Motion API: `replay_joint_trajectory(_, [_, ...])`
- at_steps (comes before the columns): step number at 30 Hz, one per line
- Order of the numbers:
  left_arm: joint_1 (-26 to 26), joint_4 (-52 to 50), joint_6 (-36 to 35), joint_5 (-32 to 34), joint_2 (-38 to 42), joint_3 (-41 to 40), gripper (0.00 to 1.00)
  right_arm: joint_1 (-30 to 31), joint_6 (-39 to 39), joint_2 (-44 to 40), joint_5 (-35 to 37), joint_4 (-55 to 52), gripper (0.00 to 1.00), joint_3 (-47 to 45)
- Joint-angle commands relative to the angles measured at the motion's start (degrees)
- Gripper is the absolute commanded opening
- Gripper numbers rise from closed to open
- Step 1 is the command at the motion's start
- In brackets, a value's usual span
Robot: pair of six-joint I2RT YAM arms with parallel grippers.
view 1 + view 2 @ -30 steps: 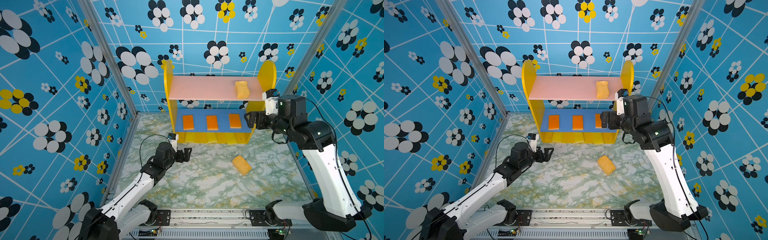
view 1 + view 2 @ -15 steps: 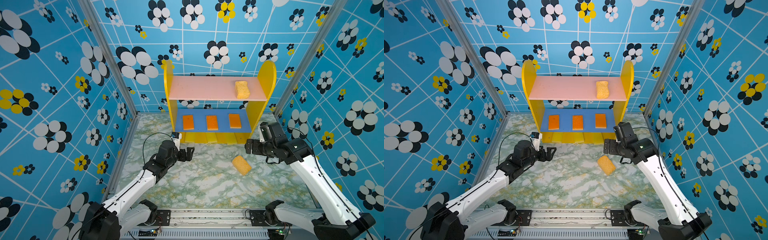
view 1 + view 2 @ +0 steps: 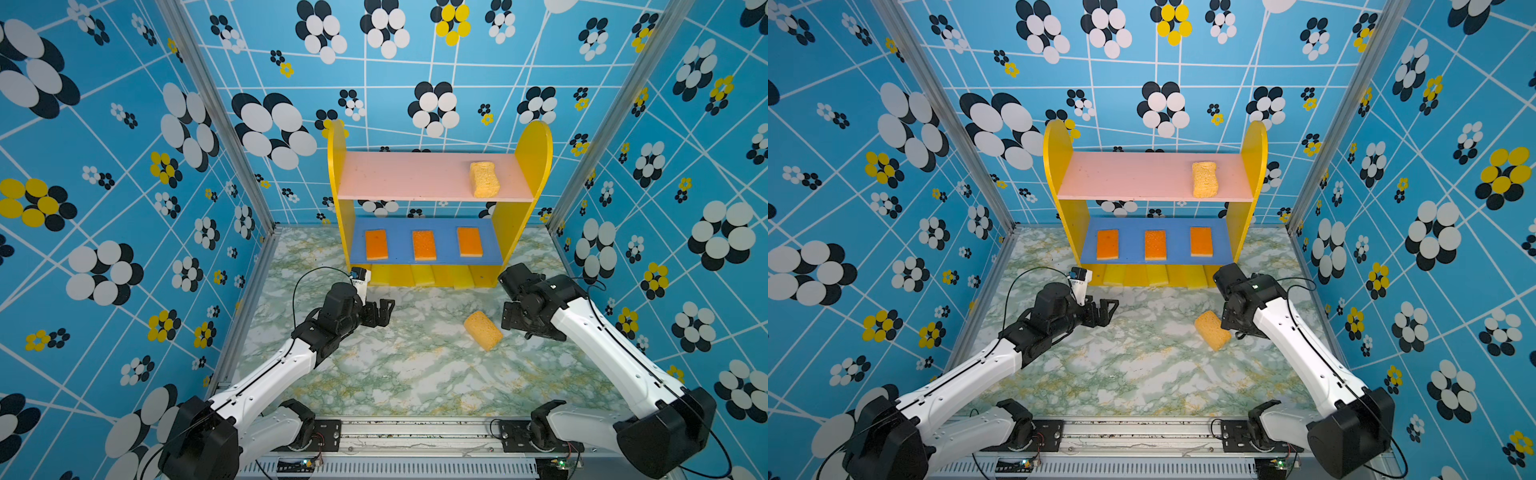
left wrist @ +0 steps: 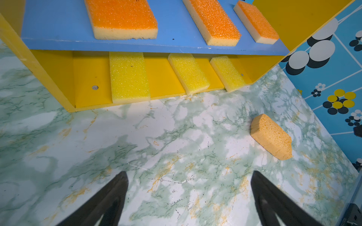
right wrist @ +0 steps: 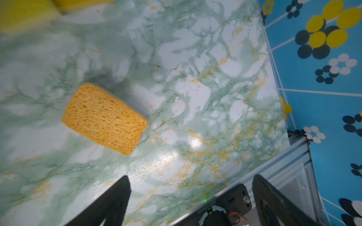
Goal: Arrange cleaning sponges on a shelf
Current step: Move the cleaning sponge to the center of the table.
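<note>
While right gripper [image 5: 190, 182] and left gripper [image 3: 380, 312] gape wide, empty, sponge [image 5: 104, 118] lies ahead of right fingers, offset past one, long axis slanted; right nearer.

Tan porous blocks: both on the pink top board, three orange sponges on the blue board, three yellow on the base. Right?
No. One tan porous block sits on the pink top board; the other tan block lies on the marble tabletop, per both top views. Orange sponges and yellow sponges are right.
</note>
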State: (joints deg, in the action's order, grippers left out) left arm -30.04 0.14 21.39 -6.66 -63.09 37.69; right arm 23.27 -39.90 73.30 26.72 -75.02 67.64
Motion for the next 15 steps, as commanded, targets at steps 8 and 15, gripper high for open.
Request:
replay_joint_trajectory(8, [-1.28,1.32,1.25,-1.42,-2.45,1.16,0.99,0.28,-0.22,7.06,0.59,2.13,0.99,-4.00])
replay_joint_trajectory(15, [-2.74,2.23,2.01,-0.21,-1.86,-0.34,0.99,-0.59,1.47,13.61,1.90,7.47,0.99,-6.62])
